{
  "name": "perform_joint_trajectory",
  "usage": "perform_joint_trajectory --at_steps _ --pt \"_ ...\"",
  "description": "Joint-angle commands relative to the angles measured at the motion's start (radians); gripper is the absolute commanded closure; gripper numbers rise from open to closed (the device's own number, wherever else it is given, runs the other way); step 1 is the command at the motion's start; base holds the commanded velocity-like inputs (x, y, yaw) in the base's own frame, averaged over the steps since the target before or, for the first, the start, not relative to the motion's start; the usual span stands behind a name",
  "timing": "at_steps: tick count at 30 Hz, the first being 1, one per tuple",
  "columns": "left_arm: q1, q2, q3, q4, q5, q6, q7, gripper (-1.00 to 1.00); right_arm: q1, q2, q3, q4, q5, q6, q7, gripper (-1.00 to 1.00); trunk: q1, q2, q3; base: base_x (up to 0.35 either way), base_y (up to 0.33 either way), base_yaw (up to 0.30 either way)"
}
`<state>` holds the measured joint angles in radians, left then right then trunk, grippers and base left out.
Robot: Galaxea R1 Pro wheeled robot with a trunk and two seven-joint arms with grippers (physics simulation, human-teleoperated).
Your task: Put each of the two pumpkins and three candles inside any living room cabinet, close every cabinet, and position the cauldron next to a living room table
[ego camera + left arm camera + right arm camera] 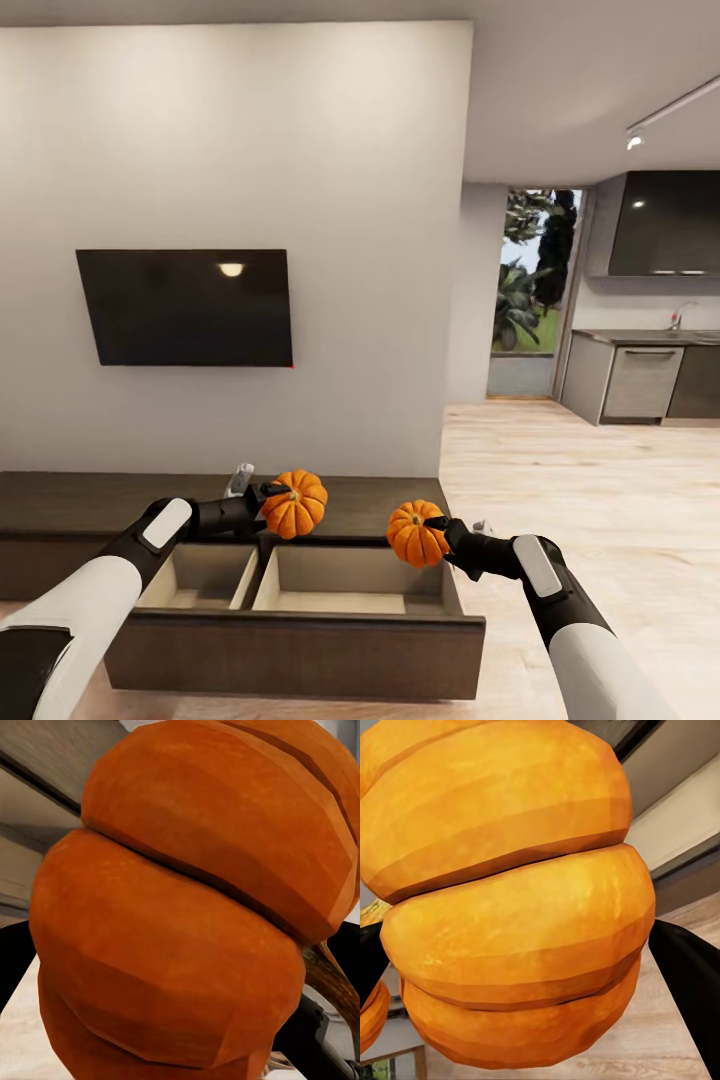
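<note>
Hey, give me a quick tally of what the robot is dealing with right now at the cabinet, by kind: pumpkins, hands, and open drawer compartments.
Pumpkins: 2, one in the left hand, one in the right hand
Hands: 2, each shut on a pumpkin
Open drawer compartments: 2, a narrow one and a wide one in the cabinet
Total: 6

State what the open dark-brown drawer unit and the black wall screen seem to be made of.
Dark-brown low drawer unit: looks like wood or wood-look laminate, matt, with faint grain streaks and pale inner panels. Black wall-mounted flat screen: apparently glossy glass or plastic, since it mirrors a ceiling light.
</note>
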<state>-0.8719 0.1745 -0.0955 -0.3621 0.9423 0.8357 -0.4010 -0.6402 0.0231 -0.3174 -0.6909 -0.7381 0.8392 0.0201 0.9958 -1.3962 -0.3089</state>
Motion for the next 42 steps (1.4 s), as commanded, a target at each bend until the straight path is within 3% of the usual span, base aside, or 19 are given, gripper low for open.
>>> perform_joint_trajectory --at_steps 1,42 --pt "-0.001 0.001 -0.007 0.000 0.003 -0.001 -0.006 1.00 -0.001 0.001 -0.006 -0.001 0.002 0.006 0.001 1.00 0.000 -0.001 -0.001 0.034 0.004 0.000" --pt "-0.001 -0.001 -0.008 -0.006 0.002 0.000 -0.007 1.00 -0.001 0.001 -0.008 -0.002 0.002 0.006 0.012 1.00 0.000 -0.001 -0.001 0.069 0.041 -0.038"
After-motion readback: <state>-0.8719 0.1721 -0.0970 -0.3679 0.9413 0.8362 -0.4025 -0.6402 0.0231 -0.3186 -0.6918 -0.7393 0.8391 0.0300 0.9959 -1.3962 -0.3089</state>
